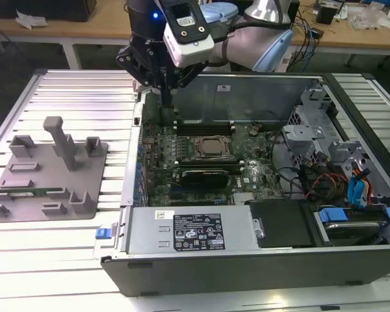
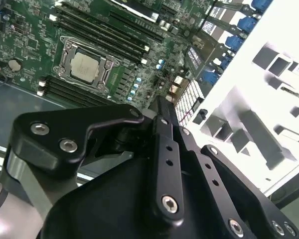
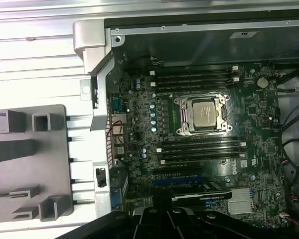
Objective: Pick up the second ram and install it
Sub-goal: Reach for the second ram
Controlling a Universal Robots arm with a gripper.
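On tray (image 1: 49, 170) — second ram (image 1: 26, 192), far from jaws

A silver tabletop (image 1: 71, 97) of ribbed metal slats carries everything here. At nine o'clock in the exterior view, a grey plastic holder tray (image 1: 45, 179) lies flat on it. From the centre out to three o'clock stands an open computer case (image 1: 247, 260), just beside the tray. A small blue clip (image 1: 104, 232) sits toward seven o'clock, beside the case's corner.
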